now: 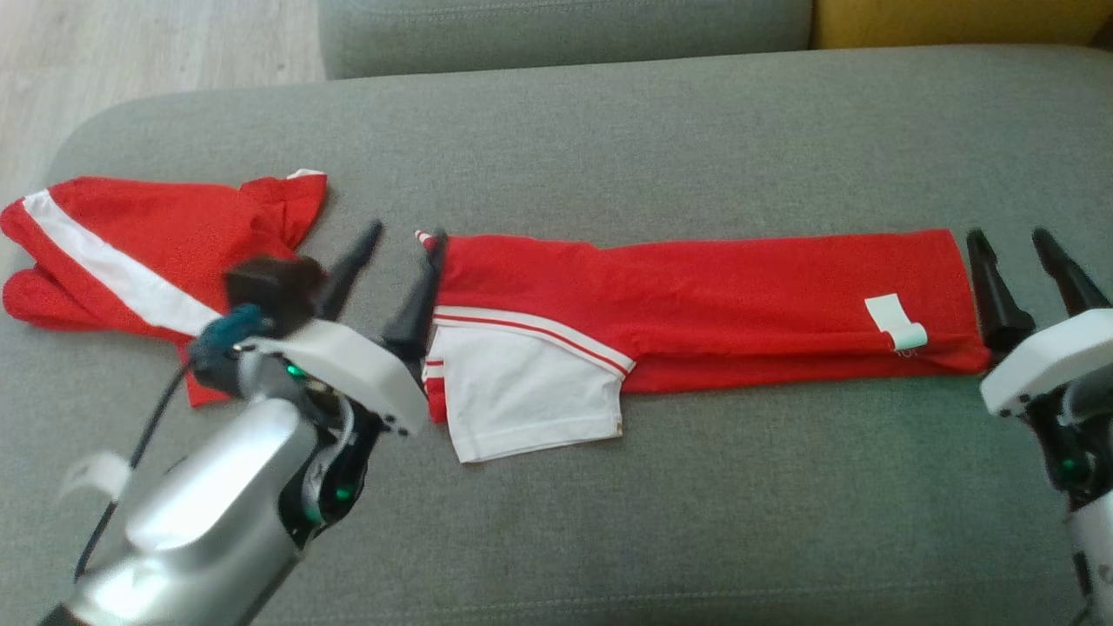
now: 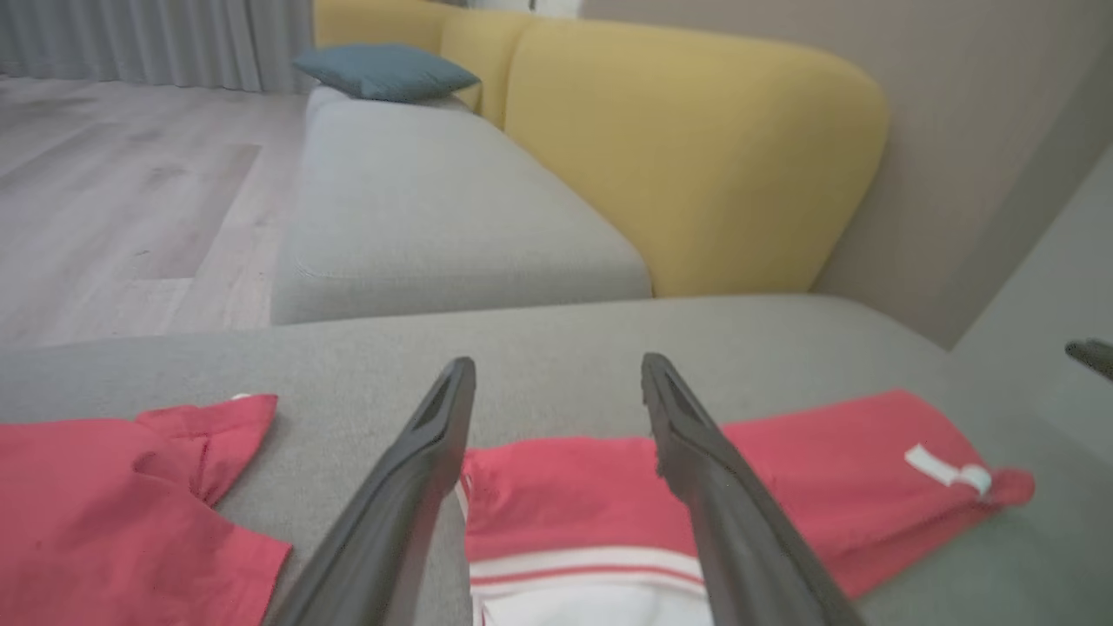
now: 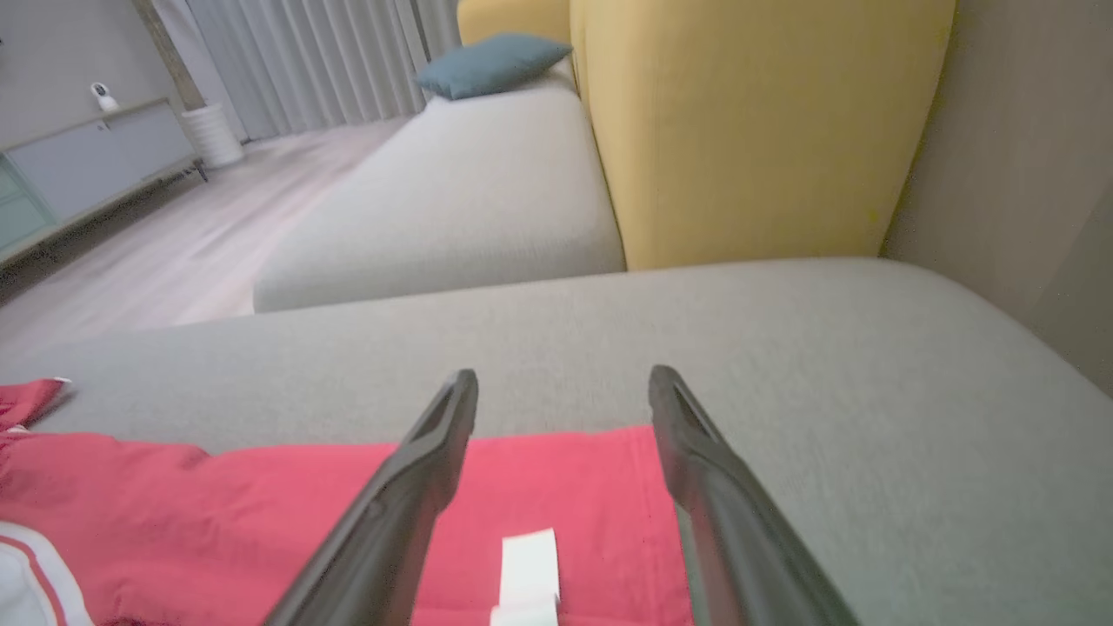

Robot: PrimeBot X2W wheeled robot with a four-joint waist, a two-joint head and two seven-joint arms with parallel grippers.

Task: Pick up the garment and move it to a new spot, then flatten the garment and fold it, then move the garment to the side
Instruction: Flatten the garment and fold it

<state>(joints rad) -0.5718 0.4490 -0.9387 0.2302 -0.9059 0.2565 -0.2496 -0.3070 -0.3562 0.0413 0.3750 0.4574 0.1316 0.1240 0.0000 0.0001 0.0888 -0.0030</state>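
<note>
Jaws: you are looking at both pairs standing wide, gripping nothing.
Left jaws: straddling the left edge of the garment (image 1: 696, 287).
Right jaws: pointing just past its right end.
Garment: lying folded in a long red strip across the grey sofa seat (image 1: 609, 130), white panel facing up.
Neighbour: a second red shirt (image 1: 130, 235) is lying to its left, apart.

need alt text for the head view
A red garment folded into a long strip lies on a grey sofa, the open left gripper and right gripper at its two ends. A second red garment lies further left.
</note>
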